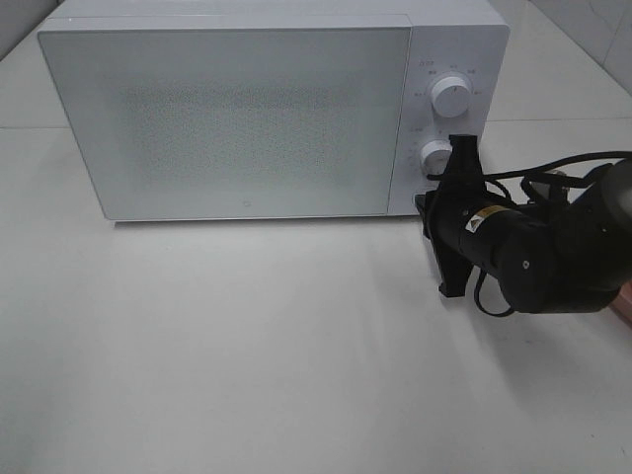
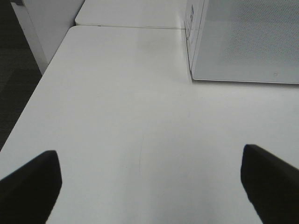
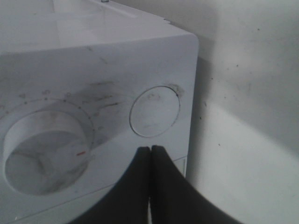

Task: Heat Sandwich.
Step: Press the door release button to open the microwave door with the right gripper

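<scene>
White plastic fills most of what we see: the boxy white microwave [image 1: 247, 109] stands on the white tabletop [image 1: 247, 375] with its speckled door shut. The right gripper [image 3: 151, 148] has its two black fingers pressed flat together with nothing between them. Their tips sit just short of the flat round white button [image 3: 154, 110] on the control panel, and the white dial knob with the red mark [image 3: 44, 149] lies just to one side of them. We cannot tell whether the tips touch the panel. The left gripper [image 2: 149, 186] hovers above the tabletop, its fingers [image 2: 30, 182] spread wide and empty; the microwave's front corner stands ahead of them, well apart. The sandwich shows in none of our views, so we cannot tell where it is.
</scene>
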Robot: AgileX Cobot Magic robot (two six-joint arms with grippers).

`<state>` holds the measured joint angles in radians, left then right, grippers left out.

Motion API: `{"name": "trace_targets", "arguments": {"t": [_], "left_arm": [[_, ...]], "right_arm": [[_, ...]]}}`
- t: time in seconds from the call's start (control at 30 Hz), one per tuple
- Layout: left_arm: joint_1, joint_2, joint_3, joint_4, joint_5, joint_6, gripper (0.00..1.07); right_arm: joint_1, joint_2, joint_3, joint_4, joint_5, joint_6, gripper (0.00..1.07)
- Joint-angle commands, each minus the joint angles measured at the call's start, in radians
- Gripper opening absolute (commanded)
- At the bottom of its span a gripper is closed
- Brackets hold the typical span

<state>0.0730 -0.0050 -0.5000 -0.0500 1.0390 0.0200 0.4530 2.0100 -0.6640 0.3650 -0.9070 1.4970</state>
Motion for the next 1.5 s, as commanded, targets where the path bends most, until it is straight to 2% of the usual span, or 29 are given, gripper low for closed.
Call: {"name": "trace_targets", "arguments": {"t": [0.03,0.37,0.97,1.17,1.5], "left_arm": [[0.003,-0.025,0.004,-0.006,-0.003,-0.002,0.98],[0.003,-0.025,0.004,-0.006,-0.003,-0.002,0.98],[0.003,-0.025,0.004,-0.006,-0.003,-0.002,0.98],[0.003,-0.025,0.004,-0.006,-0.003,-0.002,0.98],[0.003,-0.025,0.004,-0.006,-0.003,-0.002,0.98]], "right_arm": [[-0.026,0.018,-0.039,-0.017,0.010,-0.003,0.00],[-0.047,0.068,-0.101,0.006,0.021,-0.041,0.00],[-0.047,0.077,-0.132,0.098,-0.171,-0.110,0.00],[-0.047,0.141,-0.210,0.064,-0.240,-0.099,0.00],[-0.047,0.143,-0.214,0.066,-0.240,-0.104,0.01]]}}
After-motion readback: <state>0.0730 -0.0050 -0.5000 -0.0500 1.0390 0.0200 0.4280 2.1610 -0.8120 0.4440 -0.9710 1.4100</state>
